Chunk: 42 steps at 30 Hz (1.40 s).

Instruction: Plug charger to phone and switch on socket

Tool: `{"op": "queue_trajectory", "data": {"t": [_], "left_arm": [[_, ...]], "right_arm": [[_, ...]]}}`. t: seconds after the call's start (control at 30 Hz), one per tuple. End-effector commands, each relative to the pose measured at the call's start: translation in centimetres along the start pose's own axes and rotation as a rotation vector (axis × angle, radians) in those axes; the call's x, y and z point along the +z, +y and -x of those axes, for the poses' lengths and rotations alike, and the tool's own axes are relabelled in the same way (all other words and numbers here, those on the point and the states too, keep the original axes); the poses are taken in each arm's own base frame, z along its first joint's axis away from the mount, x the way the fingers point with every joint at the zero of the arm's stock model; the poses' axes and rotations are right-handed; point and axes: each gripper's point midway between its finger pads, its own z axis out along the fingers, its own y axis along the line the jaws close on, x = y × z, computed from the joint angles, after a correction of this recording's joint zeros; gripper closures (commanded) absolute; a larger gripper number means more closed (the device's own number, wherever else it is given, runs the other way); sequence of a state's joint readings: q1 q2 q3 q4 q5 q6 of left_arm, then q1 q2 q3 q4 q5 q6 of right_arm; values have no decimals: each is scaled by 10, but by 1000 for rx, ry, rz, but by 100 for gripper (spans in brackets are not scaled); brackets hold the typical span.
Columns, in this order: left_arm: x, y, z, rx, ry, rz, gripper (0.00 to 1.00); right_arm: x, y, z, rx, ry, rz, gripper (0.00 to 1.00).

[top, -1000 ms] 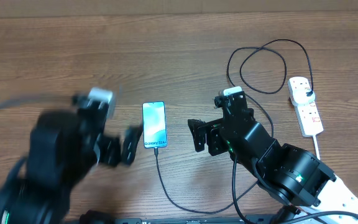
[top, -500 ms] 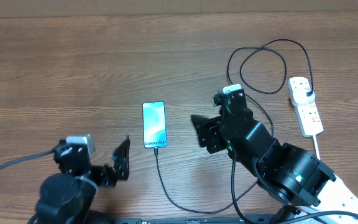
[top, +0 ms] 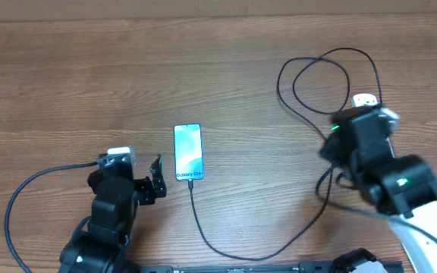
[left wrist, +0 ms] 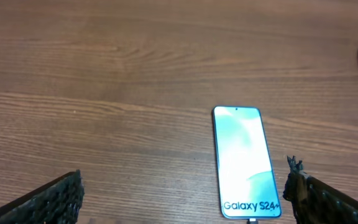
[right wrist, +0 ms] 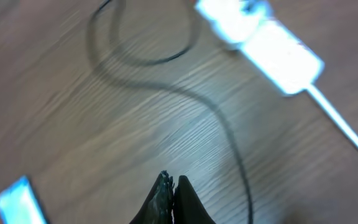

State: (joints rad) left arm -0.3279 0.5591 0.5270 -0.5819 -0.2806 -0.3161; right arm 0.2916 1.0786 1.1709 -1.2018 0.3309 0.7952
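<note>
Here's the phone [top: 188, 153], flat on the desk [top: 67, 76] a little left of centre, screen lit pale blue. The charger [top: 226, 254] meets its bottom edge. The thin black cable runs toward the near edge, curves right and climbs in loose loops to the socket [top: 364, 99] at far right, where something dark sits in the far end (too blurred in the right wrist view to say more). Big change from a second ago: the right arm [top: 378, 163], which was parked just right of the phone with its jaws spread, has swung across. From overhead it now covers all but the strip's far tip, and the right jaws are clenched tip to tip on nothing. The left arm [top: 112, 201] was a large blur at the left; now it sits drawn back at the near left. The left jaws stand wide apart and empty, framing the phone's lower half in the left wrist view without touching it. The phone has not budged. The socket's white lead [right wrist: 347, 130] trails off from its near end. Whether any switch is on, I cannot tell.
</note>
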Motion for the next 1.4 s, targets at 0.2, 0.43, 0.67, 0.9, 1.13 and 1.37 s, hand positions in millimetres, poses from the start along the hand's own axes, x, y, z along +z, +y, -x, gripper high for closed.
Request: {"op": "queue_trajectory", "data": {"t": [0.2, 0.43, 0.67, 0.9, 1.13, 1.37], "left_arm": [[14, 0, -15, 16, 82, 25, 0], [22, 0, -24, 30, 127, 40, 0], [28, 1, -32, 42, 168, 54, 0], [34, 2, -40, 55, 210, 68, 0], [40, 3, -50, 70, 258, 85, 0], [47, 5, -62, 87, 312, 103, 0]], "right_arm": [[36, -74, 57, 228, 117, -111, 96], [89, -106, 73, 280, 310, -157, 96], [131, -99, 79, 245, 453, -109, 96], [152, -84, 93, 263, 472, -38, 96], [167, -91, 90, 287, 493, -46, 96], [175, -112, 93, 355, 500, -64, 96]]}}
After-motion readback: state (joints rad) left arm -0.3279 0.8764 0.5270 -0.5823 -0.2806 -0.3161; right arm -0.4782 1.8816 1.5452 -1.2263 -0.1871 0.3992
